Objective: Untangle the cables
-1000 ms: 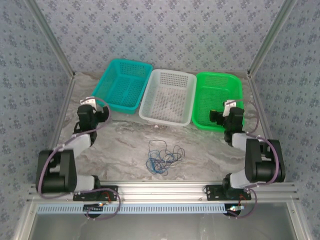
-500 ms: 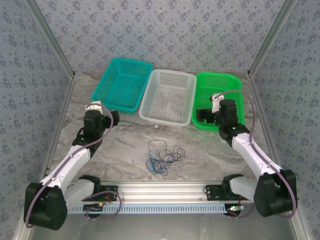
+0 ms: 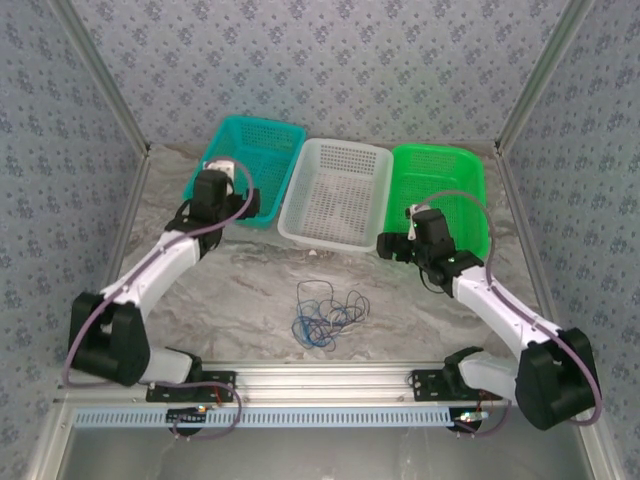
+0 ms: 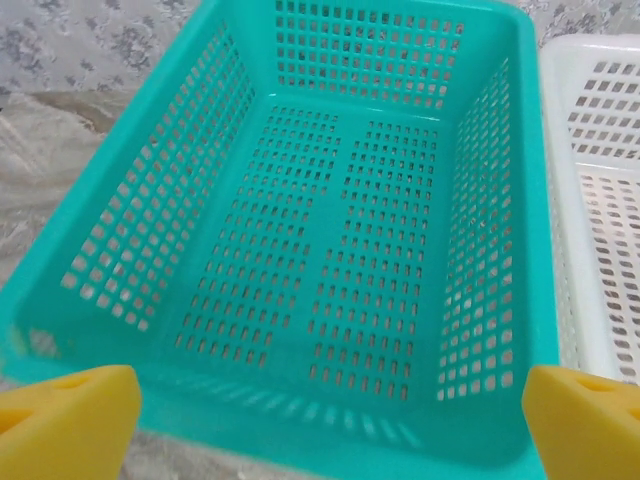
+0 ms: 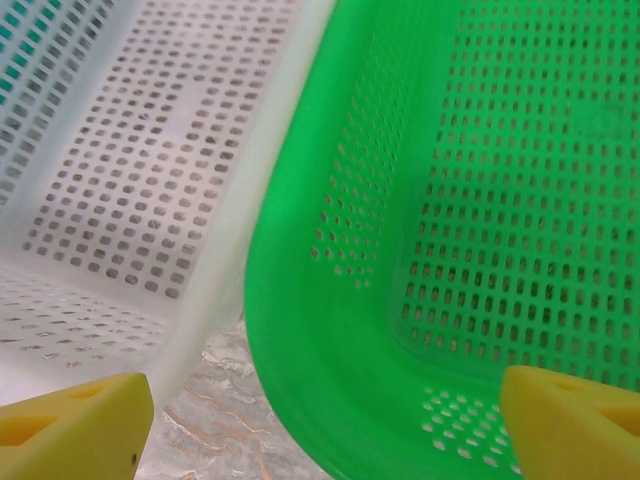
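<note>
1. The cables [image 3: 325, 315] lie in 1 loose tangle of blue and dark loops on the marbled table [image 3: 240, 290]. They are near its front edge, between the 2 arms.
2. 3 baskets stand side by side at the far edge: teal basket [image 3: 265, 124], white basket [image 3: 345, 146], green basket [image 3: 440, 149]. The tangle is in front of the white basket, apart from it.
3. The left gripper [image 3: 247, 204] hangs at the teal basket's near rim. Its yellow fingers [image 4: 65, 420] are spread wide, with nothing held.
4. The right gripper [image 3: 390, 245] hangs at the green basket's near left corner, beside the white basket. Its yellow fingers [image 5: 75, 425] are spread wide, with nothing held.
5. Both grippers are well apart from the cables.
</note>
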